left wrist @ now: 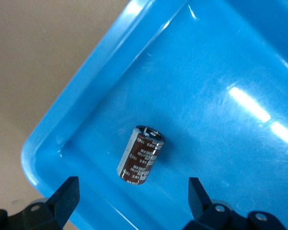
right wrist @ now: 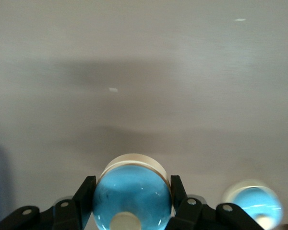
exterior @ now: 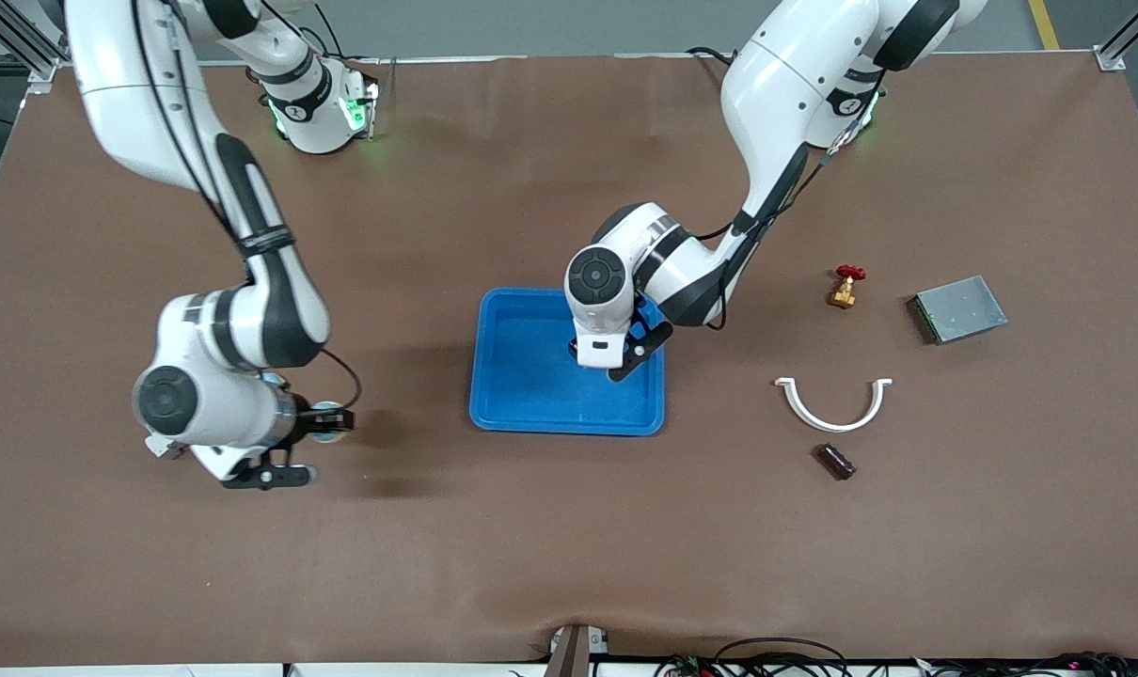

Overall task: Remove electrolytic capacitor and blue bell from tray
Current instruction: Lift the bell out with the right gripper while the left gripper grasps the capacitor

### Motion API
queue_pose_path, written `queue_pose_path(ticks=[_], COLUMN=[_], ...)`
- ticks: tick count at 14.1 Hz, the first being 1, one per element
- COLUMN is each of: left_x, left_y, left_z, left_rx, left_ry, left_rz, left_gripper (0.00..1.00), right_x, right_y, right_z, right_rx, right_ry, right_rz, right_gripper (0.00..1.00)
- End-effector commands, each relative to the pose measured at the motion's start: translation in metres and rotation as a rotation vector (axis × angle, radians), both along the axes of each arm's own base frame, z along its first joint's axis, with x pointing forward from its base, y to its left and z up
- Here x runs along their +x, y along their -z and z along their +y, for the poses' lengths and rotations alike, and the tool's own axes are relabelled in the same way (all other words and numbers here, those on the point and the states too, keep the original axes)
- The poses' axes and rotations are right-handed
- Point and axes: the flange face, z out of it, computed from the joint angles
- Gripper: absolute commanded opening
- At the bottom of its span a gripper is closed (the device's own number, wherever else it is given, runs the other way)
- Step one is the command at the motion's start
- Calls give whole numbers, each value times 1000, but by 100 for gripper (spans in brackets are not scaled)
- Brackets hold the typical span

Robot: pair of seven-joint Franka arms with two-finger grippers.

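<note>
The capacitor (left wrist: 141, 155), a short brown cylinder with white print, lies on its side on the floor of the blue tray (exterior: 503, 376) near a corner. My left gripper (left wrist: 133, 197) hangs open just above it, its fingers apart on either side and touching nothing. In the front view the left gripper (exterior: 599, 357) is over the tray and hides the capacitor. The bell (right wrist: 132, 194), a shiny blue dome on a white base, sits between the fingers of my right gripper (right wrist: 132, 199), which is shut on it. The right gripper (exterior: 329, 420) is well above the bare mat toward the right arm's end.
Toward the left arm's end lie a brass valve with a red handle (exterior: 845, 287), a grey metal box (exterior: 959, 308), a white half-ring clip (exterior: 834, 404) and a small dark brown cylinder (exterior: 834, 461). A blurred blue round shape (right wrist: 252, 203) shows beside the right gripper.
</note>
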Motion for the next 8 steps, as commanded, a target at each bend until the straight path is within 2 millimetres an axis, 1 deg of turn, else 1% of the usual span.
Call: queue_pose_path(ticks=[1, 2, 4, 6, 8], left_x=[-12, -15, -18, -18, -17], left_y=[14, 19, 24, 26, 26], left_z=[-3, -1, 3, 3, 3], left_rx=[23, 25, 28, 25, 21], left_ry=[63, 72, 72, 71, 70], left_rz=[-61, -73, -69, -69, -74], left_gripper=[100, 100, 100, 100, 100], right_x=[-21, -28, -46, -61, -67], right_y=[1, 10, 25, 45, 58], right_z=[-37, -50, -62, -66, -67], right_rx=[47, 68, 70, 57, 48], right_ry=[-62, -72, -74, -74, -73], right_rz=[6, 12, -18, -51, -74], right_gripper=[0, 0, 0, 0, 0])
